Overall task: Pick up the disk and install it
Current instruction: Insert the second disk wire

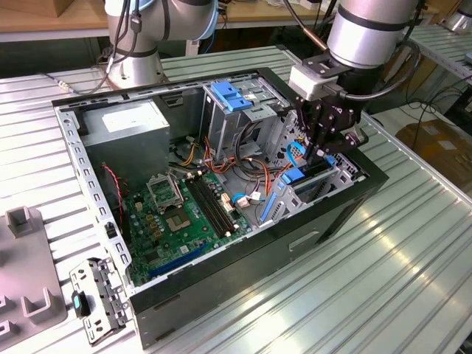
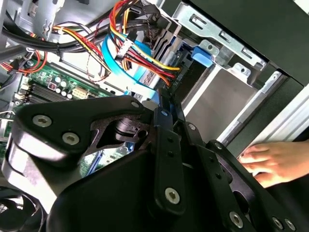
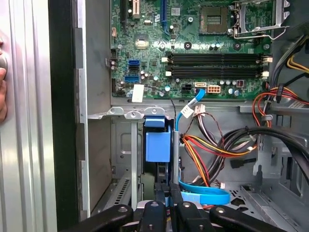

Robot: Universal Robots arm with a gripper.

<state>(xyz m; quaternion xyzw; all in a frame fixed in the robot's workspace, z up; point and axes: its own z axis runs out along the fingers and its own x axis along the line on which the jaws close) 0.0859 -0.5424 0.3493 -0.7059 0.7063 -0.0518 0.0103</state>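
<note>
The flat dark grey hard drive in its bright blue plastic carrier, the disk [image 3: 158,145], stands on edge in the drive bay at the near right corner of the open black computer case [image 1: 221,284], on the exterior view's right. Your end effector [image 1: 322,150] sits directly over it, fingers drawn in narrow on the disk's upper edge; in the first wrist view the fingertips [image 3: 162,189] pinch that edge, so you appear to have hold of it.

The risk, as I judge it: the disk looks only partly down in the bay. If it goes in tilted, the carrier's tabs may catch on the grey metal bay rails [image 3: 126,114] and jam.

Just beside the disk, a flat light blue data cable [image 3: 205,195] loops in the bay floor, and a bundle of red, yellow and black power wires [image 3: 212,147] runs close by; either could get trapped under the carrier. The green motherboard [image 1: 184,221] lies further left. A person's hand [image 2: 273,162] is over the ridged metal table, clear of the case's outer wall.
</note>
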